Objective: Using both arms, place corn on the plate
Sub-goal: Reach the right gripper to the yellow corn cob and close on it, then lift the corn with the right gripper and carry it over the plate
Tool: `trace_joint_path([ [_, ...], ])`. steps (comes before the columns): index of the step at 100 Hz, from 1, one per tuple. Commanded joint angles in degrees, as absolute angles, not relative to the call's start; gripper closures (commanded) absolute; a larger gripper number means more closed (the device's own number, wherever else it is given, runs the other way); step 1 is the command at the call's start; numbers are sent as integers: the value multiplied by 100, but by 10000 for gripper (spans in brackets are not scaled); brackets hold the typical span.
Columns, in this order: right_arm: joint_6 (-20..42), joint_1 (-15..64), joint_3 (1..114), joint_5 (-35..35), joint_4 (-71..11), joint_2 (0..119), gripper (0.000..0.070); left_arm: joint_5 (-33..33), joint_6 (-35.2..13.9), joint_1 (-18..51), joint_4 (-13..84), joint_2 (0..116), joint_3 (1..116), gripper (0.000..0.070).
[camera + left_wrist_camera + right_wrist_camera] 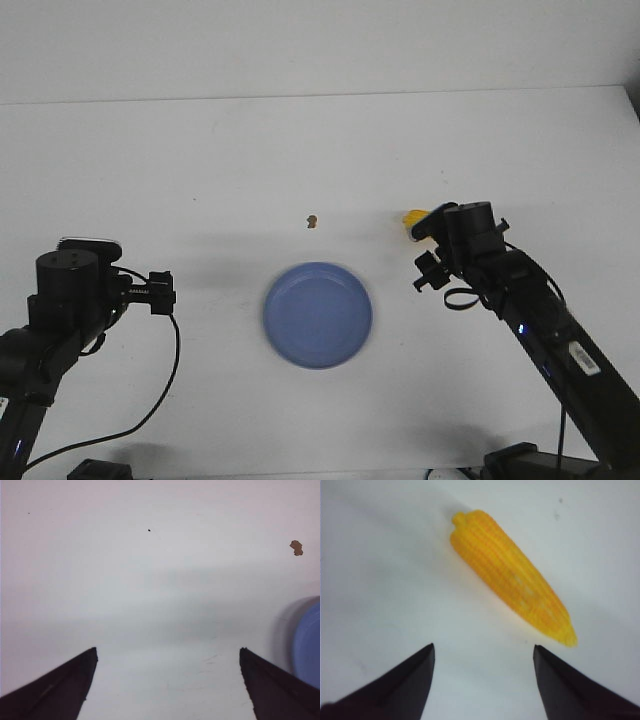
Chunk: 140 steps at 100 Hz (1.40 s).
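Note:
The light blue plate (318, 314) lies on the white table in the middle; its edge shows in the left wrist view (309, 645). The yellow corn (512, 575) lies on the table at the right, mostly hidden behind my right arm in the front view, where only a yellow end (413, 217) shows. My right gripper (484, 647) is open and empty, just short of the corn, its pointed end near one finger. My left gripper (167, 651) is open and empty over bare table, left of the plate. The left arm (70, 290) is at the left.
A tiny brown speck (312, 220) lies on the table beyond the plate and also shows in the left wrist view (296, 547). The table's far edge (300, 96) runs across the back. A black cable (160, 390) trails from the left arm.

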<state>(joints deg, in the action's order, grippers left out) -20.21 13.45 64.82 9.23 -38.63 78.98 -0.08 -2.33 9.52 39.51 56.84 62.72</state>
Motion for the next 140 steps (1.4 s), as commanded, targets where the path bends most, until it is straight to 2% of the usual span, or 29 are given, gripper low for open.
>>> trace_joint_path([
  [1, -2283, 1363, 6788, 950, -3835, 8248, 276, 3, -268, 978, 3942, 5723, 6326, 118],
  [18, -2550, 1278, 7389, 921, -3983, 8973, 276, 8, -329, 996, 3962, 5723, 6326, 118],
  [41, -2779, 987, 7883, 539, -4158, 9574, 276, 8, -340, 1020, 4014, 5723, 6329, 118],
  [85, -3044, 545, 7913, 217, -4025, 9920, 270, 10, -370, 1020, 4025, 5723, 6326, 118],
  [101, -3166, 480, 7913, 97, -3905, 9972, 203, 10, -370, 1020, 4025, 5723, 6326, 118],
  [140, -3194, 408, 7918, 106, -3575, 10508, 204, 10, -370, 1020, 4036, 5723, 6326, 118],
])
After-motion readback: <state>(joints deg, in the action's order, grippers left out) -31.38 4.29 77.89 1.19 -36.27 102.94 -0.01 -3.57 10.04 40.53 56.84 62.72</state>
